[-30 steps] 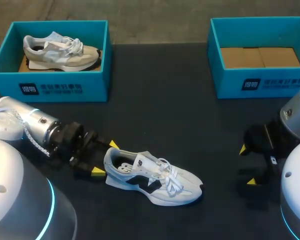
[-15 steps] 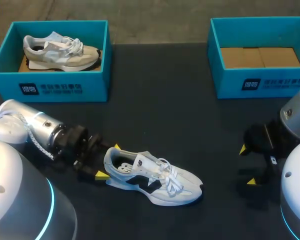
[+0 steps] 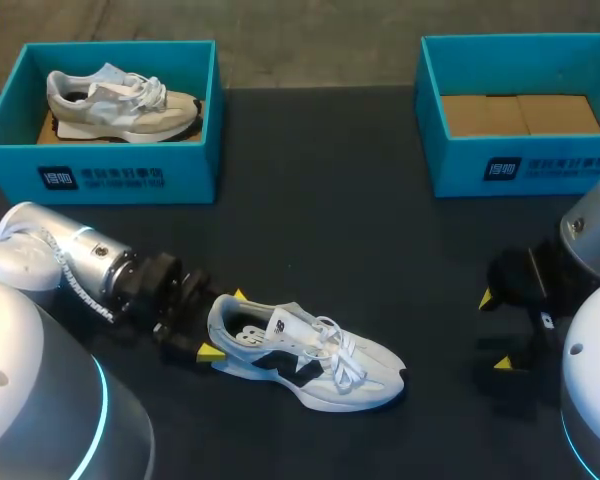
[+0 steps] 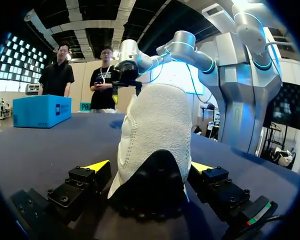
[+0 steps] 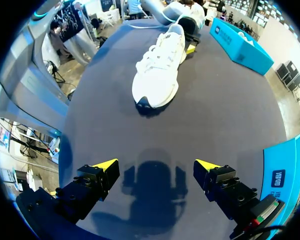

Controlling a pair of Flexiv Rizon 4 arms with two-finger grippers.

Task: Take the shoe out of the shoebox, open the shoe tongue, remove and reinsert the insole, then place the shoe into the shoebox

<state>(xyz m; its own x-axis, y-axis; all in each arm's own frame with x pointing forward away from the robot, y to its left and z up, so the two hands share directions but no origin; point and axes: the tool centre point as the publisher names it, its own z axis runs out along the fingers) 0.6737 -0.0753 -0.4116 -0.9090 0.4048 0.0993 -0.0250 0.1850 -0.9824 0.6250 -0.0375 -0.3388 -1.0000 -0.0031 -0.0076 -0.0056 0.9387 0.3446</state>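
A white shoe with black trim point(image 3: 305, 355) lies on its sole on the dark table, toe to the right. My left gripper point(image 3: 224, 324) is open at its heel, one yellow tip on each side. In the left wrist view the heel point(image 4: 152, 135) fills the gap between the spread fingers of this gripper point(image 4: 150, 167); I cannot make out any contact. My right gripper point(image 3: 495, 330) stands open and holds nothing, well to the right of the toe. From the right wrist, the shoe point(image 5: 157, 70) lies ahead of that gripper point(image 5: 156, 165).
A teal shoebox point(image 3: 100, 175) at the back left holds a beige shoe point(image 3: 120, 100). A second teal shoebox point(image 3: 520, 165) at the back right shows only its cardboard floor. Dark tabletop lies between the boxes and the white shoe.
My left gripper has slid to the right towards the shoe, so the heel now sits between its fingers. The shoe and the right arm have not moved.
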